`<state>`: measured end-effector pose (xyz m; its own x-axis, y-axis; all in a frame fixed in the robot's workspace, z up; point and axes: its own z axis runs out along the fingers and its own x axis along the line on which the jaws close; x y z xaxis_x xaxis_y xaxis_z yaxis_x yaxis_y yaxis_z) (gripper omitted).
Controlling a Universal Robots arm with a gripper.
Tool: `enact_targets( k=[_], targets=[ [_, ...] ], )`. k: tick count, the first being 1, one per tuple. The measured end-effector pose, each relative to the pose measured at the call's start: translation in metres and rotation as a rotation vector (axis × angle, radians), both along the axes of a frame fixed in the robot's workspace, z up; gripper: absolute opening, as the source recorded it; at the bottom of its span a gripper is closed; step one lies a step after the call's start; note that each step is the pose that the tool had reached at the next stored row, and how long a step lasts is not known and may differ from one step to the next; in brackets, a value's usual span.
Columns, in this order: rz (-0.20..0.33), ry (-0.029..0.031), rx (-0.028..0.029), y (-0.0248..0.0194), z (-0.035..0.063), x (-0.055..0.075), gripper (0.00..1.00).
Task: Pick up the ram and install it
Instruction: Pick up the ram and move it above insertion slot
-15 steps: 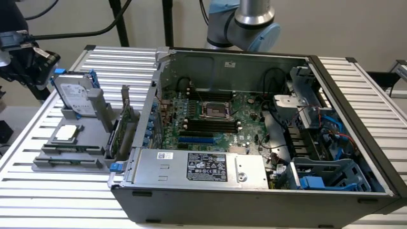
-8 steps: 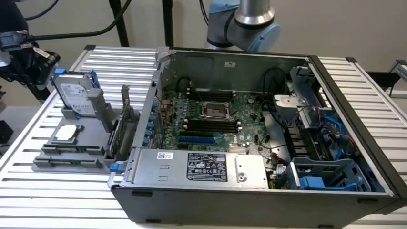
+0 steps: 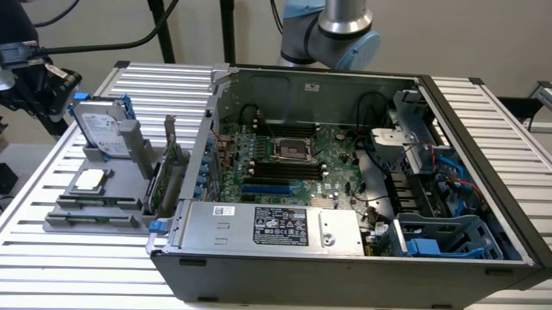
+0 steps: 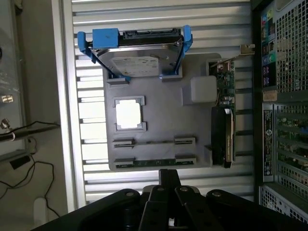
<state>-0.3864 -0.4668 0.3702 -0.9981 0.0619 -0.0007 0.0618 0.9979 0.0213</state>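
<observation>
- Your gripper [image 4: 169, 174] hangs above the grey holder [image 4: 163, 120], close to that holder's edge farthest from the hard drive [image 4: 139, 62].
- The fingers [image 4: 169, 179] look drawn together into one narrow black bar, with nothing between them.
- You'll find the ram [image 4: 154, 162] as a thin green strip lying in the holder's long slot row, the one of the two rows that is farther from the hard drive. It is outside the computer case [image 3: 483, 168] and not yet installed.
- In the exterior view the holder [image 3: 64, 223] sits on the slatted metal surface [image 3: 77, 258], just beside the case on the exterior view's left.
- The hard drive [image 3: 102, 132] stands upright in a blue bracket at the holder's far end, and a square processor chip [image 3: 90, 181] lies flat in a recess between it and the slot rows.
- A green expansion card [image 3: 168, 171] stands on edge on the holder's side nearest the case.
- The case lies open with its motherboard [image 3: 293, 139] facing up; long black memory slots [image 3: 280, 169] run across the board below the processor socket.
- The arm [image 3: 340, 29] rises behind the case.
</observation>
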Motion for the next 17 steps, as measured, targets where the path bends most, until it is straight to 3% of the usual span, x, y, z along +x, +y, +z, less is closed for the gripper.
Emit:
enact_targets(
  k=[17],
  targets=[
    [0.306, 0.0, 0.0001, 0.0, -0.0003, -0.0001, 0.11]
  ],
)
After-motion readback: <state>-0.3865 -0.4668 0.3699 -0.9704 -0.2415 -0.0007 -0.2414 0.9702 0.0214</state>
